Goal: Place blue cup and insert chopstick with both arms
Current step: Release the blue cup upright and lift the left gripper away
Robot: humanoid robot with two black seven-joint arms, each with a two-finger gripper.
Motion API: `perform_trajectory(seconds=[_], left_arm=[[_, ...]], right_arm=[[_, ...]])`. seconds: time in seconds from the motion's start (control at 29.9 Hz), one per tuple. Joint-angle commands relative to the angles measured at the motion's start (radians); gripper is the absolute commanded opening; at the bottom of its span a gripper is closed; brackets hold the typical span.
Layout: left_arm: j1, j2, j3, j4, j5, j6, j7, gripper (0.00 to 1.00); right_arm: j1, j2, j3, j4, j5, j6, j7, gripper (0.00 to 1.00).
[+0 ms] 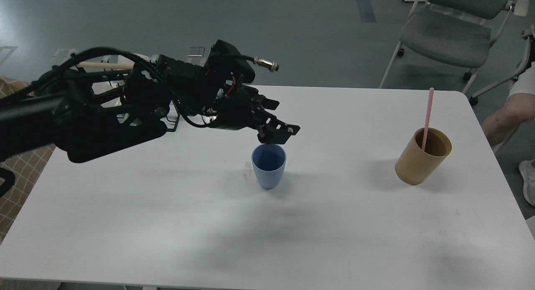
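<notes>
Left gripper (279, 133), fingers slightly spread, hovers just over the upright blue cup (268, 166) mid-table; lift straight up, avoiding tipping it

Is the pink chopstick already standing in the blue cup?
No, the pink chopstick stands in the tan wooden cup; the blue cup is empty.

Soft overhead light, faint shadows, sharp focus.
</notes>
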Motion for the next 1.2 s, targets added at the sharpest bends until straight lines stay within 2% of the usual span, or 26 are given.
perform_trajectory(seconds=[0.0,0.1,0.23,0.4,0.53,0.7,0.87,0.9,1.0,1.17], left_arm=[[-0.003,0.041,-0.088,0.043,-0.145,-0.001,0.002,0.93],[0.02,0.089,-0.174,0.078,-0.279,-0.001,0.0,0.94],[0.135,0.109,-0.321,0.149,-0.487,-0.001,-0.003,0.94],[0.288,0.122,-0.522,0.198,-0.702,0.059,-0.014,0.94],[0.458,0.11,-0.747,0.181,-0.972,0.077,0.0,0.95],[0.557,0.041,-0.916,0.186,-1.129,0.092,0.003,0.95],[0.693,-0.002,-1.065,0.184,-1.222,0.105,0.002,0.96],[0.722,-0.017,-1.088,0.18,-1.224,0.103,0.002,0.96],[0.756,-0.046,-1.107,0.174,-1.224,0.106,0.003,0.96],[0.762,-0.072,-1.11,0.164,-1.223,0.108,0.003,0.96]], right_arm=[[0.0,0.01,-0.007,0.002,0.0,0.0,-0.002,1.0],[0.002,0.003,-0.013,0.003,-0.003,0.0,-0.003,1.0],[0.002,0.002,-0.016,0.006,-0.003,0.0,-0.005,1.0],[0.012,0.0,-0.021,0.006,-0.005,0.0,-0.008,1.0],[0.02,-0.019,-0.022,0.006,-0.02,0.0,-0.009,1.0],[0.038,-0.055,-0.024,0.008,-0.051,0.0,-0.009,1.0],[0.049,-0.085,-0.024,0.008,-0.236,0.0,-0.008,1.0],[0.054,-0.101,-0.024,0.008,-0.338,0.0,-0.005,1.0],[0.106,-0.109,-0.024,0.01,-0.585,0.0,-0.002,1.0],[0.135,-0.127,-0.024,0.06,-0.83,0.0,0.005,1.0]])
